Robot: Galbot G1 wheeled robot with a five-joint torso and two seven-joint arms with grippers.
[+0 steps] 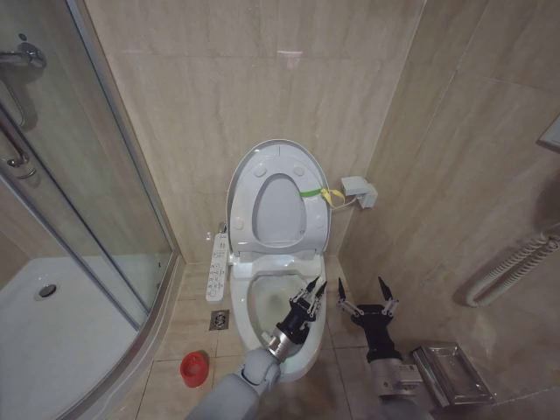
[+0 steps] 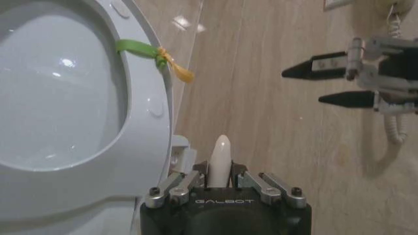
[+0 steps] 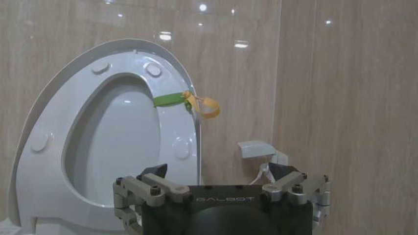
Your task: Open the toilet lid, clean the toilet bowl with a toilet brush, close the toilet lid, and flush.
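The toilet bowl (image 1: 262,302) sits against the far wall, its toilet lid (image 1: 243,179) standing up. Over the bowl, the left end effector (image 1: 311,290) is clamped on the toilet brush (image 2: 220,155). Just right, the right end effector (image 1: 367,292) hangs spread apart.

Glossy white plastic toilet lid (image 1: 278,166)

Grey arms, black wrist housings marked GALBOT, seemingly dark pointed fingertips (image 2: 307,71).
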